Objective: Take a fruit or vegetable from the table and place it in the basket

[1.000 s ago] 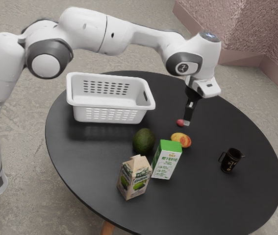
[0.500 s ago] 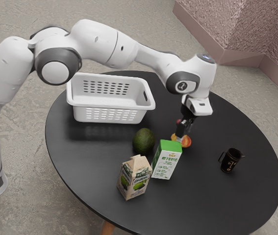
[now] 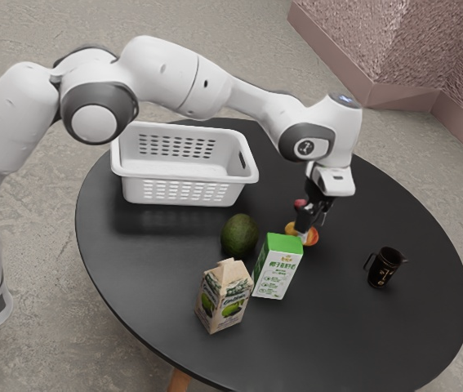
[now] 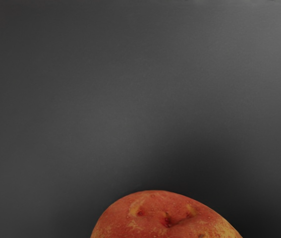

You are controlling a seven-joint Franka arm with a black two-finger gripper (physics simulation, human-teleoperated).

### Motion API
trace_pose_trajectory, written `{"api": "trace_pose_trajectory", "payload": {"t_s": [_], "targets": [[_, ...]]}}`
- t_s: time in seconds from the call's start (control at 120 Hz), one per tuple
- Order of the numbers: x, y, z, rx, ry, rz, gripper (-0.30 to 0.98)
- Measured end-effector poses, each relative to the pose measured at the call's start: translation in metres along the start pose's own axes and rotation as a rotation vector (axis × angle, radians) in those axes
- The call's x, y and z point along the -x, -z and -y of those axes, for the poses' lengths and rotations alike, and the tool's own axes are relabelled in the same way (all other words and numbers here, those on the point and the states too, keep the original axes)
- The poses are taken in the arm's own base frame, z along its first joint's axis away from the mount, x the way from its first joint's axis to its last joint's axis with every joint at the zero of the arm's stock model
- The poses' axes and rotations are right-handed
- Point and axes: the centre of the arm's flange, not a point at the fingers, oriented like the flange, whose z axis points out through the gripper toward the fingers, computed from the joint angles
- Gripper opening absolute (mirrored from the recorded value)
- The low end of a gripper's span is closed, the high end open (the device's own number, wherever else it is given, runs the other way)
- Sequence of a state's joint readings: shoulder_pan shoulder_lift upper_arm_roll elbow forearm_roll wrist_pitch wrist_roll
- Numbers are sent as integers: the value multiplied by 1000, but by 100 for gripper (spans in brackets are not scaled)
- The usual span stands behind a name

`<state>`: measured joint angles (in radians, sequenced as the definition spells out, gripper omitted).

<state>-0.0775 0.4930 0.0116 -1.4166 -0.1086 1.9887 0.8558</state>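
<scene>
My arm (image 3: 174, 73) comes in from the exterior view's left and bends down to the jaws (image 3: 312, 228) right of the frame's centre, low over the counter (image 3: 353, 327). The jaws are spread, one finger on the near side of the red-and-yellow fruit (image 3: 311, 238) and the other toward its far side; I can't make out firm contact on both sides. That fruit is on the counter, just behind the green-topped carton (image 3: 273, 273). In my wrist view its rounded, speckled skin, with a small dimple, comes up at the lower edge, with dark counter surface beyond.

A small red fruit (image 3: 299, 203) sits just above it in the exterior view, partly hidden by the hand. The white slotted basket (image 3: 184, 191) stands upright at the upper left of the counter, well apart from the jaws, with its open top up. A dark green avocado (image 3: 239, 237) lies near the middle of the frame, between the basket and the cartons. The beige carton (image 3: 224, 298) stands at lower centre, and a black pitcher with gold markings (image 3: 384, 269) stands at the right.
</scene>
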Motion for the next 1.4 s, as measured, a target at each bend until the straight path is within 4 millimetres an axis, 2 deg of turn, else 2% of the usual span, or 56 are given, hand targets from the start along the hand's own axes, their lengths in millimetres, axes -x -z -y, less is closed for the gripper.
{"api": "trace_pose_trajectory", "payload": {"t_s": [0.417,0.633,0.9,1.0,1.4], "targets": [[-7,7,-4,-16,-48,-20,69],[-9,10,-2,-10,-28,-87,69],[-4,4,-4,6,-13,-105,69],[5,2,-8,16,-3,-103,69],[17,3,-7,12,17,-116,69]]}}
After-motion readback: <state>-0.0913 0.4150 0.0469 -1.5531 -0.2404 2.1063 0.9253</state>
